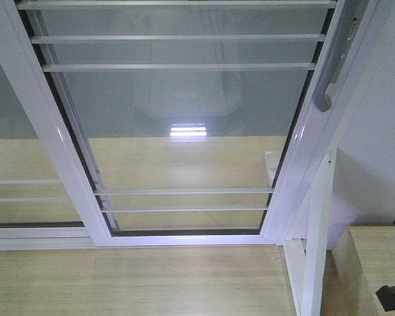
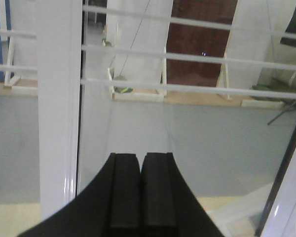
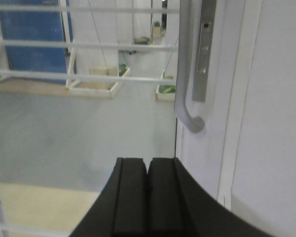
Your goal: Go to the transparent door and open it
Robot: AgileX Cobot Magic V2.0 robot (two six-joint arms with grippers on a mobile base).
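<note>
Approach nearly complete: the transparent door [image 1: 184,118] stood directly ahead, its handle [image 3: 184,64] at its right edge, just beyond my right gripper [image 3: 148,197]. That and my left gripper [image 2: 140,197] were clenched, empty. Next, I judged: unclench, grasp handle.

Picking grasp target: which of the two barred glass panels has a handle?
The front panel filling mid-view: curved grey handle on its right edge. The left panel behind it has none.

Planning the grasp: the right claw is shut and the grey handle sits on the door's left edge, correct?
No: the exterior front-facing view shows the grey handle on the transparent door's right edge, not the left. The right claw is indeed shut.
</note>
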